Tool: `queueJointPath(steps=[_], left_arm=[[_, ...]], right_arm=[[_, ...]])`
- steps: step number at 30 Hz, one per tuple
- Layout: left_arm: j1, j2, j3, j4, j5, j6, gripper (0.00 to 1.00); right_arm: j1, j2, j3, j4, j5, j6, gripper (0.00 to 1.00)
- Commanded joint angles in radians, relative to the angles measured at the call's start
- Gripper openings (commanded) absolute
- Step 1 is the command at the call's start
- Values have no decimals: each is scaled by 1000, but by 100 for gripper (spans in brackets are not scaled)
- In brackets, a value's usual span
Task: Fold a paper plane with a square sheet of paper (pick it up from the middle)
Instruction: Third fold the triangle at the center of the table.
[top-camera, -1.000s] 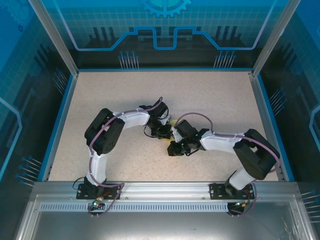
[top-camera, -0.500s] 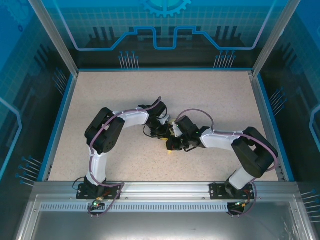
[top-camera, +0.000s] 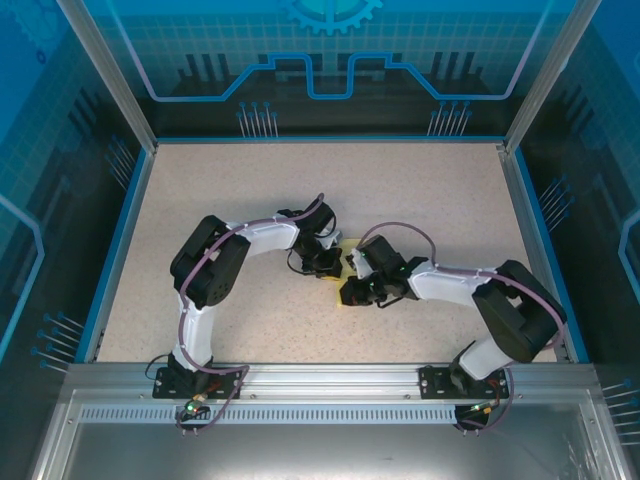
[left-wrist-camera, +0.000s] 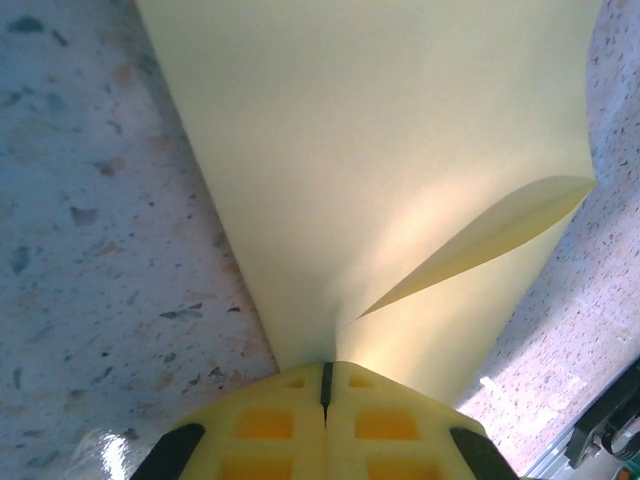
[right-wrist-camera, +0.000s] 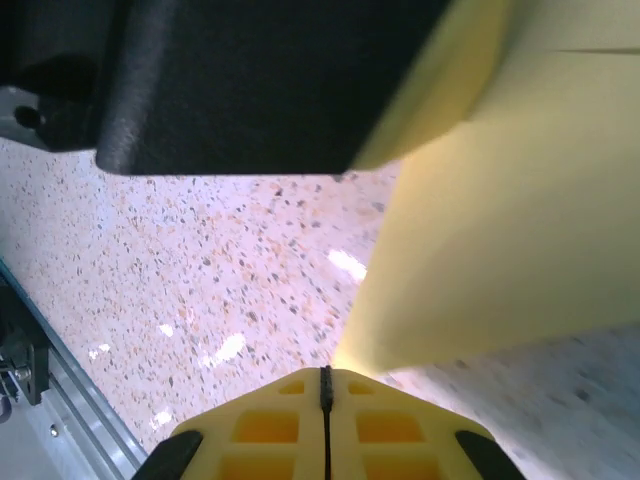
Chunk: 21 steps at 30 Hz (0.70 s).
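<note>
Your left gripper (left-wrist-camera: 325, 365) has its fingers pressed together on an edge of the square sheet of paper (left-wrist-camera: 380, 150), and your right gripper (right-wrist-camera: 325, 372) is shut just by a corner, holding nothing. The sheet lies mid-table (top-camera: 420, 200) between them, one flap curling up. Since half a second ago, your right arm has shifted slightly rightward.

**Yellow sheet, partly folded, mid-table**

I am seeing the sheet of paper (top-camera: 347, 244) sitting near the middle of the table (top-camera: 200, 200), slightly toward the near edge. It is showing pale yellow, plain and unmarked. One pointed flap is curling up off the broad smooth layer beneath.
</note>
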<state>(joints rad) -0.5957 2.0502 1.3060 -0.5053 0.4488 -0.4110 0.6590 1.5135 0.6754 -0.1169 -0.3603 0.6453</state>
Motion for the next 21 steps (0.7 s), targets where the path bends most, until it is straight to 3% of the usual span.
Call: queueJointPath(steps=[1, 5, 15, 21], left_arm=[[-10, 97, -44, -68, -196, 21, 4], [-9, 97, -36, -66, -191, 20, 4], [-9, 100, -33, -71, -194, 23, 4], [-9, 100, -36, -75, -201, 26, 4]], right_arm=[[-70, -61, -12, -27, -30, -27, 7], [-149, -35, -26, 47, -61, 6, 7], [-159, 134, 49, 92, -42, -13, 7], [-192, 160, 39, 71, 0, -43, 7]])
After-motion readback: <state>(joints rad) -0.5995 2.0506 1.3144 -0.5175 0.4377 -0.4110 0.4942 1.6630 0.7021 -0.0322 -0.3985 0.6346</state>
